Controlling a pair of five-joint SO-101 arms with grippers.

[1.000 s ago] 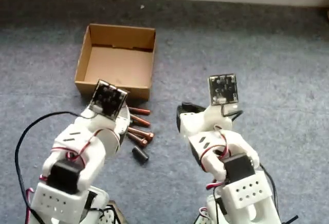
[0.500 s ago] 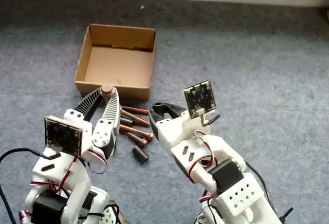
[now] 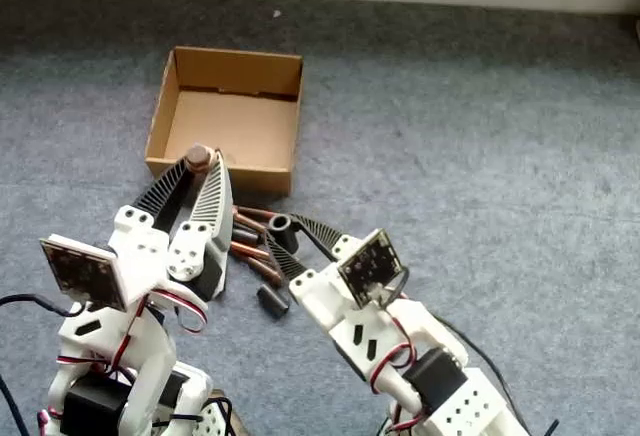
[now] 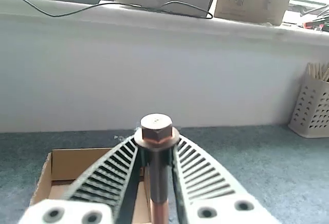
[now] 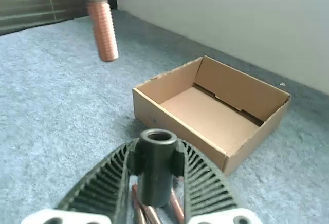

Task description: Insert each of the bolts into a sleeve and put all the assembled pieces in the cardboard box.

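Note:
My left gripper is shut on a copper bolt, head up, held upright above the near wall of the cardboard box. My right gripper is shut on a black sleeve, its open bore facing up. In the right wrist view the bolt's threaded end hangs above and off to one side of the sleeve. Several loose copper bolts and another black sleeve lie on the carpet between the arms.
The cardboard box is open-topped and holds nothing. Grey carpet stretches free to the right. A pale wall and a slotted holder stand far behind.
The left arm has lifted the bolt further up toward the box edge. The right arm has swung left and brought its black sleeve toward the bolt.

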